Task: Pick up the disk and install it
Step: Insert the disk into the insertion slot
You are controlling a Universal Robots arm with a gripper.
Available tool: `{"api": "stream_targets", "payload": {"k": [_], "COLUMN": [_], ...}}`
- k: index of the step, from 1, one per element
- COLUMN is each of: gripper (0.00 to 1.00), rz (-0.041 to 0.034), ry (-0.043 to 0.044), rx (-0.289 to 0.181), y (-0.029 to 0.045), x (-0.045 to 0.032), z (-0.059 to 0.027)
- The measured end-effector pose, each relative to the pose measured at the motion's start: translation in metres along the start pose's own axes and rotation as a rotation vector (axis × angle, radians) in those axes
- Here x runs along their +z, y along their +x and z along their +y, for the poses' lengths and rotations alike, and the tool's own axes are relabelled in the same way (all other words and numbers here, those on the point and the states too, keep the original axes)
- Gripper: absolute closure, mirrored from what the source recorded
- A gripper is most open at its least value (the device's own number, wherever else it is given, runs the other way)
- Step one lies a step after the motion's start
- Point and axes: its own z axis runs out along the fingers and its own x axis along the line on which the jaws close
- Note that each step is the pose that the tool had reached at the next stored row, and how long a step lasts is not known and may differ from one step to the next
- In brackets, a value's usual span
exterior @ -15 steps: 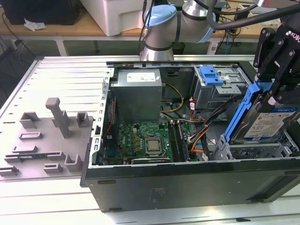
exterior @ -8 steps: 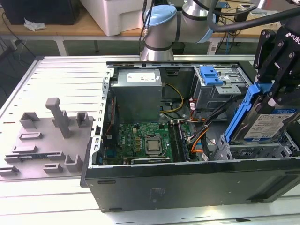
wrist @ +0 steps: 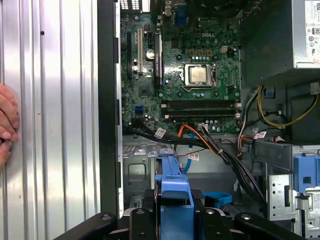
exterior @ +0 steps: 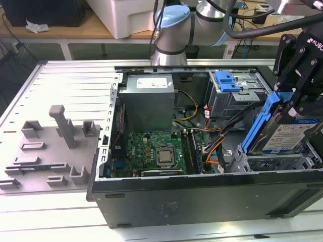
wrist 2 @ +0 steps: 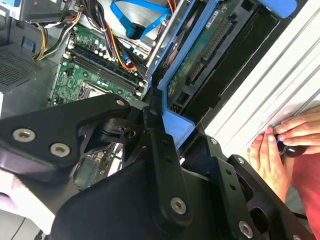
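Black hand (exterior: 291,107) clamped on flat silver hard drive in blue plastic carrier (exterior: 292,136), tilted over open black computer case (exterior: 202,194); lower end hidden behind silver metal cage (exterior: 272,162).

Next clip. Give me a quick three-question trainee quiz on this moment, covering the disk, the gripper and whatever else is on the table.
1. What rests on the ribbed table in the first wrist view?
2. The fingers of the gripper are: A wide open; B shut on the blue carrier of the disk; C shut on nothing.
3. True or false: the disk lies flat on the table.

Key: 1, a person's hand. 2, B. 3, false: it hangs tilted over the open computer case.
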Motion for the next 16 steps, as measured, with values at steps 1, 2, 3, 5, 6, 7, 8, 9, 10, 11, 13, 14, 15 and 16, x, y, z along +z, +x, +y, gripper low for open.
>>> {"api": "stream_targets", "payload": {"k": [1, 2, 3, 5, 6, 7, 8, 9, 10, 11, 13, 14, 15, 16], "gripper": [0.63, 0.63, 0.63, 0.63, 0.63, 0.63, 0.63, 0.63, 0.63, 0.63, 0.63, 0.63, 0.63, 0.63], "rz": [0.0, 0.0, 0.0, 0.0001, 0.0001, 0.0, 0.0, 0.0001, 0.0, 0.0001, 0.0001, 0.0, 0.0001, 0.0], "ry": [0.0, 0.0, 0.0, 0.0, 0.0, 0.0, 0.0, 0.0, 0.0, 0.0, 0.0, 0.0, 0.0, 0.0], "rx": [0.0, 0.0, 0.0, 0.0, 0.0, 0.0, 0.0, 0.0, 0.0, 0.0, 0.0, 0.0, 0.0, 0.0], "y": [0.0001, 0.0002, 0.0003, 0.0005, 0.0007, 0.0009, 0.001, 0.001, 0.0012, 0.0012, 0.0014, 0.0015, 0.0016, 0.0017], "x": [0.0005, 0.0008, 0.001, 0.0017, 0.0023, 0.0031, 0.0034, 0.0037, 0.0044, 0.0047, 0.0054, 0.0057, 0.0062, 0.0065], "z": [-0.0001, -0.0002, -0.0003, -0.0004, -0.0006, -0.0007, -0.0008, -0.0009, -0.001, -0.0011, -0.0012, -0.0012, -0.0013, -0.0013]}}
